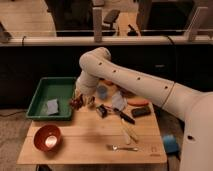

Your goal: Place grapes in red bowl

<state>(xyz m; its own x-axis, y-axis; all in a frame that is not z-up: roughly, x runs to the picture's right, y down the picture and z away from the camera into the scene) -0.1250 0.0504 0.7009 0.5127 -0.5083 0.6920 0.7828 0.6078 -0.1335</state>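
Jaws seen clamped on grapes [76, 103], gripper [78, 101] held well above counter [90, 145] beside green tray [52, 90]. Red bowl [47, 137] is located front-left, well apart from grapes.

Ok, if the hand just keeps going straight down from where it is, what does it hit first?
Probably the bare wooden table, right beside the green tray; the hand points down near the tray's right edge, though depth is unclear.

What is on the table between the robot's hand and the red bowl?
Nothing: in the camera view, only bare wooden table lies between the hand, holding something dark by the green tray, and the red bowl.
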